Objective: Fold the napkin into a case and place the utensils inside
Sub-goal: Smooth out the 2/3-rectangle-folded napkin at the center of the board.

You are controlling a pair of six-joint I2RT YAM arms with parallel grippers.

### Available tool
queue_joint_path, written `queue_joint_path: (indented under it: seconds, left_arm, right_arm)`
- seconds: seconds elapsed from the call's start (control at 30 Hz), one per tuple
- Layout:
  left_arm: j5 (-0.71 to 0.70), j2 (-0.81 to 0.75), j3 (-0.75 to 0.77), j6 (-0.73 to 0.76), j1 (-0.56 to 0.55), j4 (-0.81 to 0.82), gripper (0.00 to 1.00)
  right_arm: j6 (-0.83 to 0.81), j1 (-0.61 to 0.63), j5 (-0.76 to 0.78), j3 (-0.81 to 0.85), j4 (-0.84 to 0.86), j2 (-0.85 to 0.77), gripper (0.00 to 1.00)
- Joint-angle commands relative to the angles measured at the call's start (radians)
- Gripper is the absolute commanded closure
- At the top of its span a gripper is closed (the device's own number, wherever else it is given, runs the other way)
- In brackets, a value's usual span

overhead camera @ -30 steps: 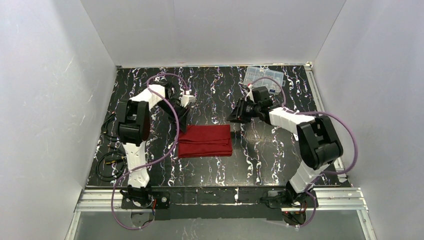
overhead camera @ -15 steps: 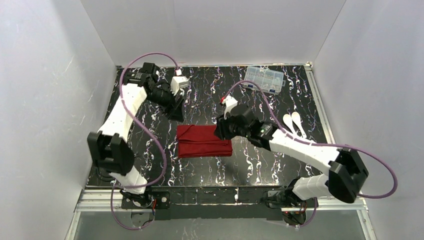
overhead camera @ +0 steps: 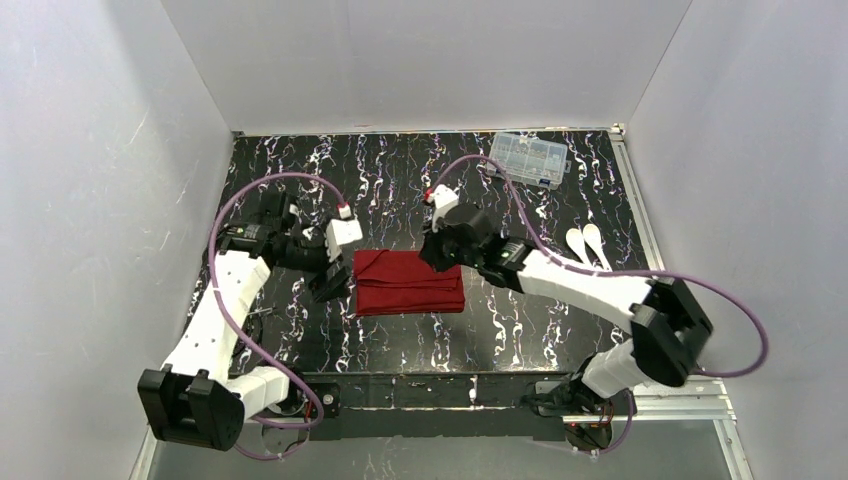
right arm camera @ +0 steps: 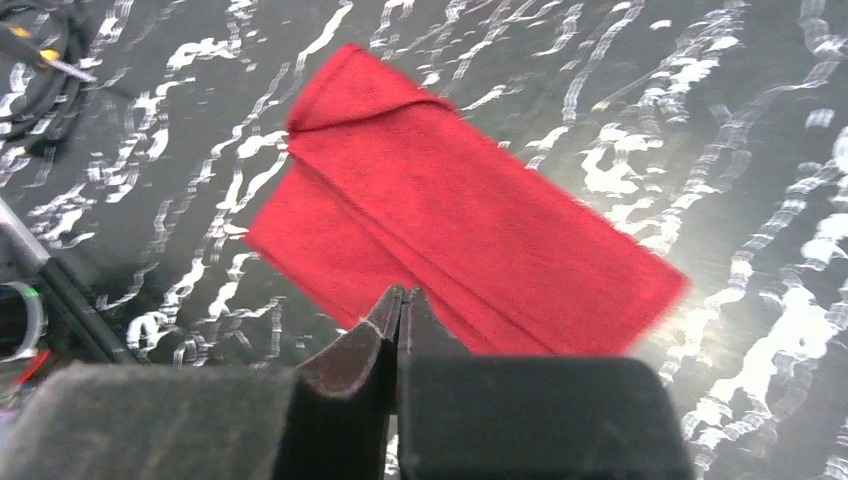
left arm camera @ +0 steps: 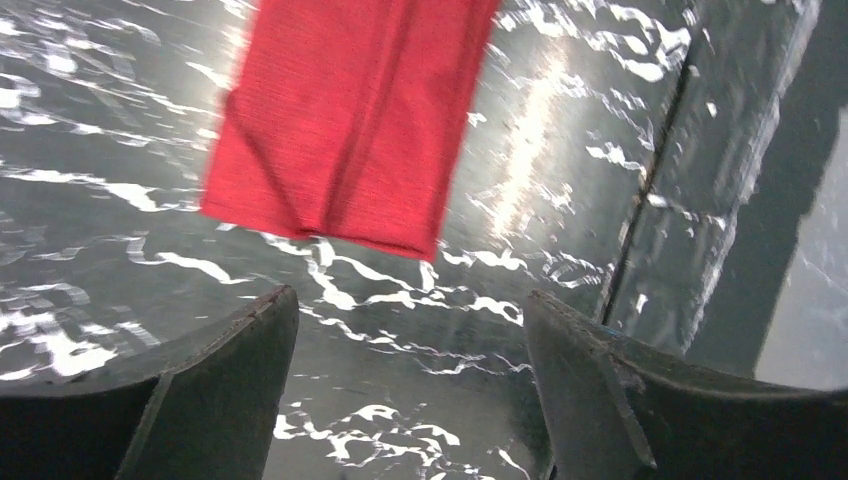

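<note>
- Napkin point(overhead camera: 410, 282), deep red, lies folded into a layered oblong at the middle of the black marbled table point(overhead camera: 500, 330), long sides parallel to the near edge.
- The left gripper point(overhead camera: 333, 283) stands just off the cloth's left short end, jaws spread wide with nothing between them. The left wrist view shows bare table between its fingers point(left arm camera: 240, 350) and the fold.
- The right gripper point(overhead camera: 437, 250) hangs over the cloth's far edge, fingertips pressed together and gripping nothing that shows. Whether they touch the fabric cannot be told.
- Two white plastic spoons point(overhead camera: 585, 243) lie side by side near the table's right edge, their handle ends hard to separate from the white right arm.
- A clear compartment box point(overhead camera: 528, 158) sits at the far right corner, its contents too small to make out.
- Black cables point(right arm camera: 30, 50) are cut off by the right wrist view's frame.
</note>
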Motion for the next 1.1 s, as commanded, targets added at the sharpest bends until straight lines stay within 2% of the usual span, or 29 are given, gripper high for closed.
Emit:
queue_joint_path:
  seconds: [0.0,0.07,0.1,0.17,0.23,0.3,0.47,0.63,0.83,1.07]
  left_arm:
    - [0.112,0.002,-0.132,0.164,-0.013,0.005,0.29]
    - [0.132,0.053,-0.128,0.109,-0.017,0.06,0.46]
    - [0.148,0.095,-0.108,0.085,-0.017,0.063,0.51]
    - [0.195,0.205,-0.046,0.053,-0.023,-0.006,0.62]
    - [0.222,0.318,0.009,0.022,-0.047,-0.066,0.72]
    - [0.248,0.402,0.031,-0.039,-0.068,-0.07,0.78]
    - [0.226,0.534,0.011,-0.227,-0.12,0.068,0.79]
    - [0.159,0.646,0.02,-0.282,-0.138,0.105,0.8]
    - [0.018,0.709,0.004,-0.265,-0.144,0.126,0.84]
    - [-0.164,0.699,-0.048,-0.21,-0.172,0.19,0.88]
  right_arm:
    - [0.121,-0.019,-0.289,0.094,0.031,0.143,0.99]
    - [0.203,-0.055,-0.471,0.082,0.131,0.201,0.99]
    - [0.254,-0.075,-0.562,0.073,0.175,0.23,0.99]
    - [0.327,-0.116,-0.729,0.076,0.223,0.315,0.99]
    - [0.374,-0.148,-0.847,0.07,0.251,0.371,0.99]
    - [0.416,-0.165,-0.902,0.043,0.3,0.398,0.99]
    - [0.398,-0.177,-0.908,0.045,0.248,0.475,0.99]
    - [0.403,-0.176,-0.903,0.016,0.262,0.539,0.99]
    - [0.41,-0.177,-0.893,-0.026,0.298,0.597,0.99]
    - [0.41,-0.182,-0.865,-0.045,0.312,0.607,0.99]
